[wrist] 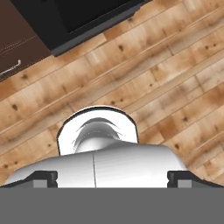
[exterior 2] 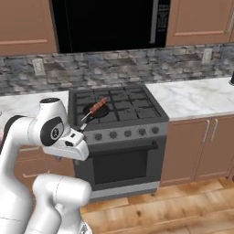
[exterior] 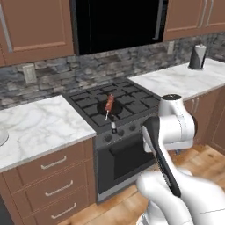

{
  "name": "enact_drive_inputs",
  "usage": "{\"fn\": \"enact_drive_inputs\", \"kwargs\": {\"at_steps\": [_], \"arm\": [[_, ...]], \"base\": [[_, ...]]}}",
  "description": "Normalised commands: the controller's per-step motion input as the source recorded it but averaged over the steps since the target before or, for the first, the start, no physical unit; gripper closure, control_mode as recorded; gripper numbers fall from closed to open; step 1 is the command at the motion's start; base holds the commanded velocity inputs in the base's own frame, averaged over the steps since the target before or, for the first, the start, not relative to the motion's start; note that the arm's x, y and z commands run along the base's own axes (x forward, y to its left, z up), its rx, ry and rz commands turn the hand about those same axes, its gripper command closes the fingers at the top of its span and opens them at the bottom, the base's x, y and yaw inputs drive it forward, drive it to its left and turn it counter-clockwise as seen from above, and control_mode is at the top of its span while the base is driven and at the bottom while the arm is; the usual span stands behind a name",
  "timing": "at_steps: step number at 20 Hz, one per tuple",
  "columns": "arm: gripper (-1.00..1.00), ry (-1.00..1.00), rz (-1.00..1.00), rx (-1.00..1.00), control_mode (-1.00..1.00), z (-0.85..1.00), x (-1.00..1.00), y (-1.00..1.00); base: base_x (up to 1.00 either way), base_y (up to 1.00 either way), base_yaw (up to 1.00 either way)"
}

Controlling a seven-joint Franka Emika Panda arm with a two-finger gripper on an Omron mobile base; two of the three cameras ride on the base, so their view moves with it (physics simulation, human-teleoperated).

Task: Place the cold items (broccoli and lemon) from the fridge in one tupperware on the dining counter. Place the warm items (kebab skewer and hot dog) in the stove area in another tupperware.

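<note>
Kebab skewer (exterior: 109, 105) lies on small dark pan (exterior: 110, 108) on stove (exterior: 132, 99), frame centre, long axis running toward backsplash. Gripper (wrist: 112, 178) points down at wood floor (wrist: 166, 87), jaws wide, empty. Skewer ahead of hand.

Both base views look forward and down at the stove (exterior: 112, 103) from either side, sharing it and its flanking tabletop (exterior 2: 196, 98). The hand view faces the wooden floor (wrist: 166, 83) before it.
</note>
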Motion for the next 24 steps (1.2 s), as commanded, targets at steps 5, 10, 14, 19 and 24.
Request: {"fn": "enact_drive_inputs", "kwargs": {"at_steps": [5,10,14,19,24], "arm": [[-1.00,0.00,0.00,0.00,1.00,0.00,0.00,0.00],[-1.00,0.00,0.00,0.00,1.00,0.00,0.00,0.00],[-1.00,0.00,0.00,0.00,1.00,0.00,0.00,0.00],[-1.00,0.00,-0.01,0.00,-1.00,0.00,0.11,0.05],[-1.00,-0.05,0.00,0.07,-1.00,0.00,0.77,0.05]], "base": [[0.52,0.23,-0.09],[0.56,0.29,-0.06],[0.62,0.28,-0.06],[0.47,0.19,-0.03],[0.00,0.00,0.00]]}}
